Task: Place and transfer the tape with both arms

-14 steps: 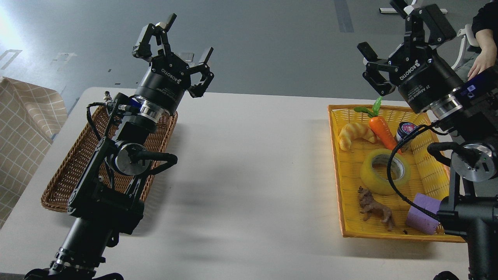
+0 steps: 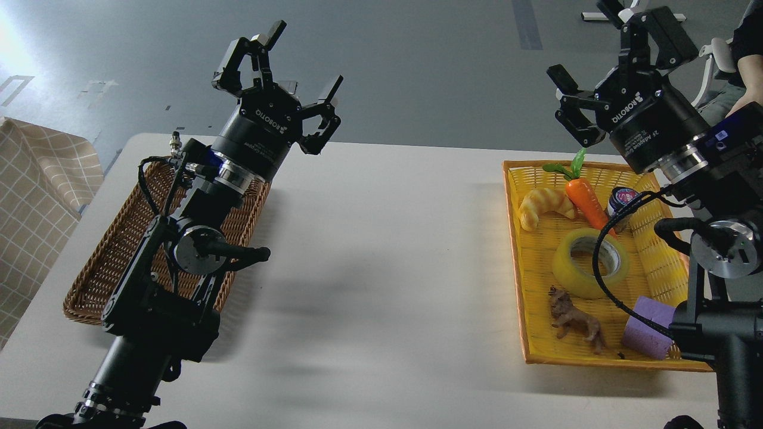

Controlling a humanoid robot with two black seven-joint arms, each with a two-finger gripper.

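Observation:
The yellow tape roll [image 2: 575, 265] with its grey-white core lies flat in the middle of the yellow basket [image 2: 517, 250] at the right. A black cable of my right arm crosses over it. My right gripper [image 2: 602, 44] is open and empty, raised well above the basket's far end. My left gripper [image 2: 292, 65] is open and empty, raised above the far end of the brown wicker basket [image 2: 119, 238] at the left, far from the tape.
The yellow basket also holds a croissant [image 2: 543, 205], a toy carrot [image 2: 584, 196], a small jar [image 2: 621, 199], a toy animal [image 2: 575, 319] and a purple foam cube [image 2: 647, 328]. A white table [image 2: 381, 256] lies between the baskets. A person's hand [image 2: 748, 101] is at far right.

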